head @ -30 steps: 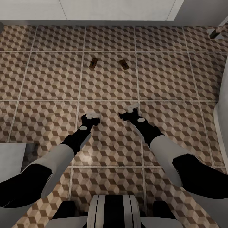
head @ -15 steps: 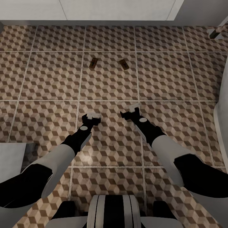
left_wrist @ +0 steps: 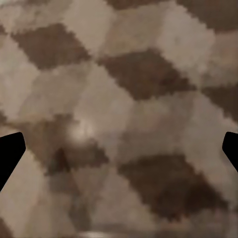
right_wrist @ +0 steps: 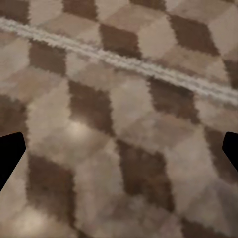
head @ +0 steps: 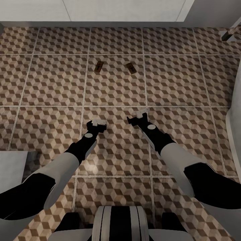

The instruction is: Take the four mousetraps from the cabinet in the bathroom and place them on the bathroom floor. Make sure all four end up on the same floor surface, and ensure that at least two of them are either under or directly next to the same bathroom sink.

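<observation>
Head view gave me both arms reaching down over the floor [head: 50, 83], with the left end effector [head: 96, 125] and the right end effector [head: 138, 117] hanging side by side, a short gap between them. Both were released, fingers spread and nothing held; in each wrist view I saw only dark fingertips [left_wrist: 10, 153] [right_wrist: 10, 158] at the frame edges with cube-pattern tile between them. Two traps lay flat on the floor well ahead of the end effectors: one trap [head: 98, 66] forward of the left one, the other trap [head: 131, 68] forward of the right one, the two apart from each other on the same tile. Beyond them ran a white wall base [head: 100, 10].
</observation>
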Tool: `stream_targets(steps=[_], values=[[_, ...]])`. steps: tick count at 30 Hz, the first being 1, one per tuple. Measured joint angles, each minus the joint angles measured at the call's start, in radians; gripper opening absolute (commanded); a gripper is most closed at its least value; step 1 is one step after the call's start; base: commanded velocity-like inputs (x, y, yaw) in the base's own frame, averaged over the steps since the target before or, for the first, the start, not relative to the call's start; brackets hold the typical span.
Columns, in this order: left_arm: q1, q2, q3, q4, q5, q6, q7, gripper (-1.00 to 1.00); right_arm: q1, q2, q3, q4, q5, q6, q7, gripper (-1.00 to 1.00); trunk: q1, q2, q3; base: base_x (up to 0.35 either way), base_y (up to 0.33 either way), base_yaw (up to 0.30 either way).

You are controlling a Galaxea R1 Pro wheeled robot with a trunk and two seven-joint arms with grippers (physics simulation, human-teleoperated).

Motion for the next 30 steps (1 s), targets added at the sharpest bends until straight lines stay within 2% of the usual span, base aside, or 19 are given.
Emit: stream_targets(steps=[10, 30], values=[[0.0, 0.0, 0.0, 0.001, 0.0, 0.0, 0.0, 1.0, 0.0, -0.001, 0.0, 0.0, 0.0, -0.003, 0.0, 1.0, 0.0, 0.0, 0.0, 0.0, 0.0, 0.0], [0.0, 0.002, 0.0, 0.007, 0.0, 0.0, 0.0, 1.0, 0.0, -0.001, 0.0, 0.0, 0.0, -0.004, 0.0, 1.0, -0.009, 0.005, 0.077, 0.0, 0.0, 0.0]])
